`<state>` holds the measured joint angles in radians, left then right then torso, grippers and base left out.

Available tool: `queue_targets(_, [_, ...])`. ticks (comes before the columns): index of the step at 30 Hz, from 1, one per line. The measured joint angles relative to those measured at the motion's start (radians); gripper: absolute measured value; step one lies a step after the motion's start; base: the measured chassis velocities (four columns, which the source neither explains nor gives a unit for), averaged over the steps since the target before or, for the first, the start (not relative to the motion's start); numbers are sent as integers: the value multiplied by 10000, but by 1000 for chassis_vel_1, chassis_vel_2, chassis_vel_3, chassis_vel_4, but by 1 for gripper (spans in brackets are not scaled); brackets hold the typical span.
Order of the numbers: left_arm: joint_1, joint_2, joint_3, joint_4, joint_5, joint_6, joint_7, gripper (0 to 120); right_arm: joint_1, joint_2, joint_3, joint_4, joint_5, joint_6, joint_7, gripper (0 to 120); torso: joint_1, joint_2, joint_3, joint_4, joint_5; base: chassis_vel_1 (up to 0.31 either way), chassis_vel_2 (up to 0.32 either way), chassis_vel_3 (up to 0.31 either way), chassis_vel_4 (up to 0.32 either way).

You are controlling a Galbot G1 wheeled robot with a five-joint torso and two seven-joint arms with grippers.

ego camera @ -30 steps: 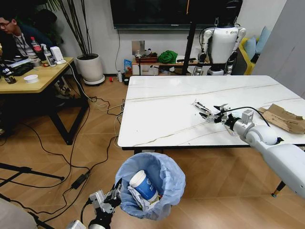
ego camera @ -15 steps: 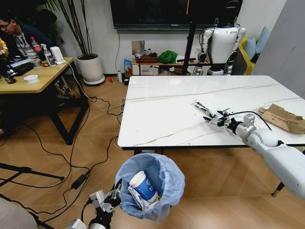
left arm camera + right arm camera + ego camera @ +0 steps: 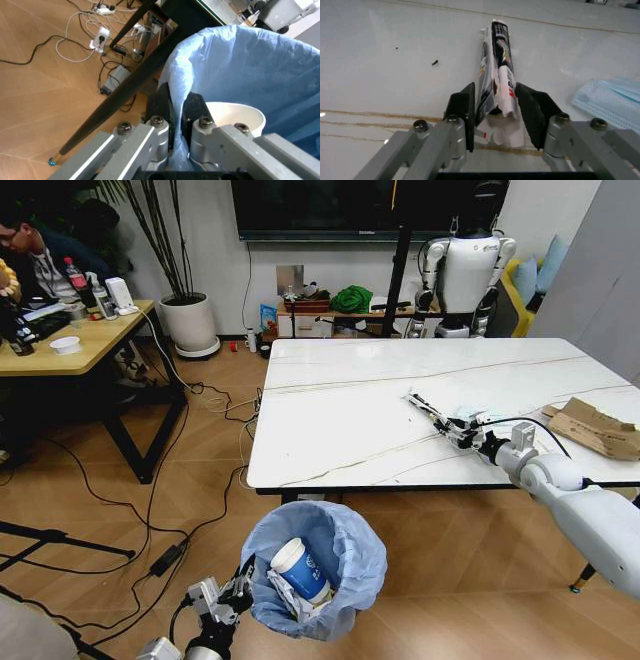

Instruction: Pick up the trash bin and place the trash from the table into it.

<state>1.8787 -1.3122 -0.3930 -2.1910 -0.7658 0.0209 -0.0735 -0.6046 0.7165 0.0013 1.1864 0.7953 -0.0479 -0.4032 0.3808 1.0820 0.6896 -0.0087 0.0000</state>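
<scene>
**Q:** Where is the trash bin relative to the table?

**A:** The trash bin, lined with a light-blue bag, hangs above the wooden floor just off the table's near edge. A blue-and-white paper cup lies inside it. The left gripper pinches the bin's rim, one finger outside the bag and one inside.

**Q:** And what is happening on the table?

**A:** Near the table's front edge, the right gripper has its fingers on either side of a folded snack wrapper; they look close against it. A pale-blue face mask lies just beside the gripper. Torn brown cardboard rests at the table's right end.
</scene>
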Motion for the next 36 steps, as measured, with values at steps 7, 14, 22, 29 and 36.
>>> queue_targets(7, [1, 4, -9, 0, -8, 0, 0, 0, 28, -6, -29, 9, 3, 4, -19, 0, -3, 0, 0, 1, -1, 0, 0, 0, 0])
queue_targets(14, [6, -1, 48, 0, -9, 0, -1, 0, -260, -328, 424, 1006, 313, 633, -844, 0, -2, 0, 1, 2, -1, 0, 0, 0, 0])
queue_targets(22, [-17, 88, 99, -37, -52, -1, -31, 0, -927, -1368, 1127, 3614, 227, 1591, -2451, 0, -2, 0, 0, -5, -2, 0, 0, 0, 0])
queue_targets(29, [11, 45, 18, -195, -33, 0, -89, 0, -1381, -2855, 612, 7445, -1382, 1859, -2798, 0, -2, 0, -1, -1, -3, 0, 0, 0, 0])
queue_targets(36, [63, -95, -19, -308, 69, 2, -93, 0, -2048, -3867, 346, 9683, -3381, 2055, -2903, 0, -2, 0, -1, -2, 1, 0, 0, 0, 0])
